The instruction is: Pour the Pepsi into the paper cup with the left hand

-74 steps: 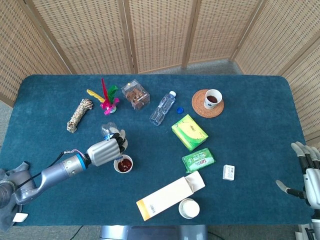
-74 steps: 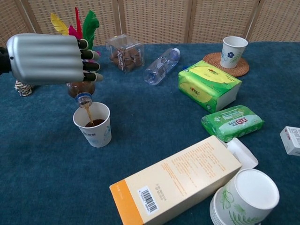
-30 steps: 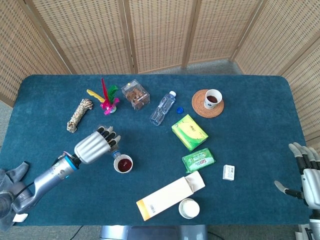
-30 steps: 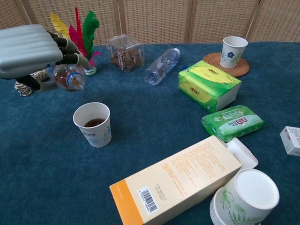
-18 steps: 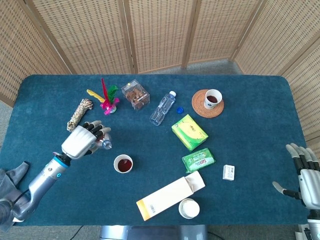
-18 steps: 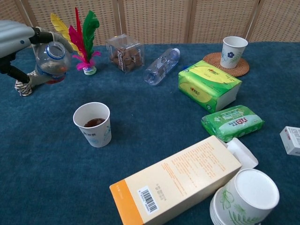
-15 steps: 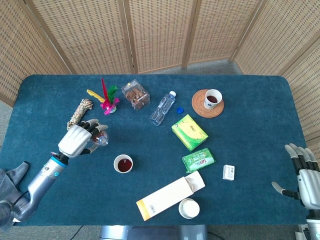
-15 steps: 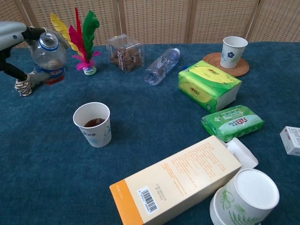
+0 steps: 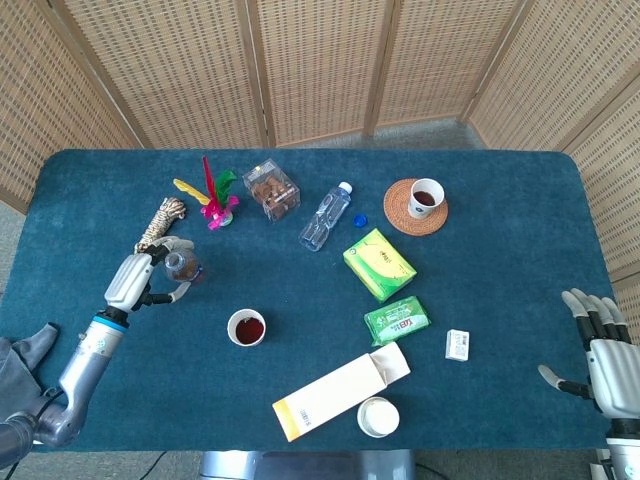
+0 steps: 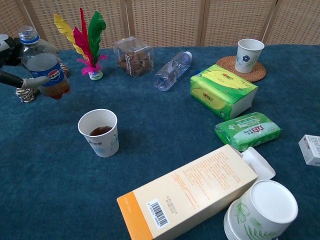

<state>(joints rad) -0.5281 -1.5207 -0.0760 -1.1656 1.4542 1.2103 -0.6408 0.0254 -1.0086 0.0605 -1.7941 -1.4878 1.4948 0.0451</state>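
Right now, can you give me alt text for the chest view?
At far left the left hand holds the Pepsi bottle nearly upright above the blue table; the paper cup nearby holds dark soda. An orange-and-cream carton lies in front.

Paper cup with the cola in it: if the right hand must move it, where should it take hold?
Wrap the side wall of the paper cup around mid-height, coming in level from its open right side. It stands upright, part full with no lid, so a grip from above or a tilt would risk a spill.
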